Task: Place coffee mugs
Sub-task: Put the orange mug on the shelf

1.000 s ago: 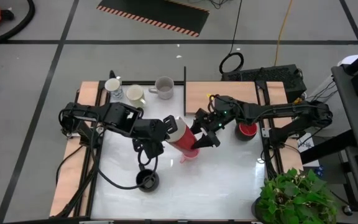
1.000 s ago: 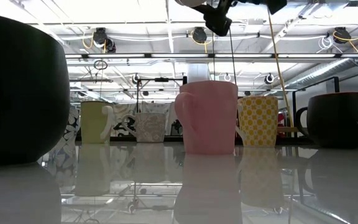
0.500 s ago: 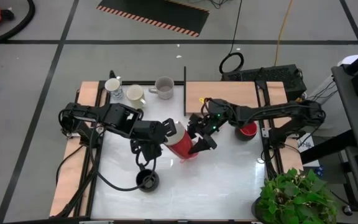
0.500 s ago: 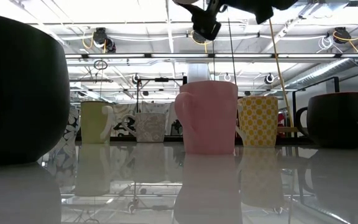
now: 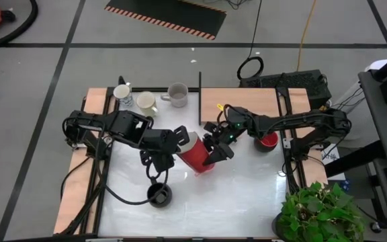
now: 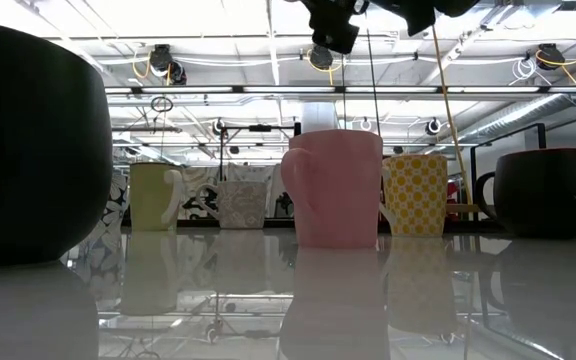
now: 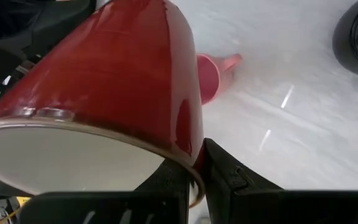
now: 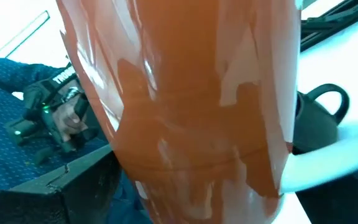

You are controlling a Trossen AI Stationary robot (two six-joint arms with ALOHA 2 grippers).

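I am holding the red mug (image 5: 195,153) aloft over the table's (image 5: 247,195) middle, left gripper (image 7: 194,180) pinching its rim, while my spread right gripper (image 5: 215,149) is closing in for a handover.

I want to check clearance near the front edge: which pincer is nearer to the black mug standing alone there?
Left. The left pincer, shut on the red mug's rim, is just behind the black mug; the open right pincer is farther, beyond the red mug.
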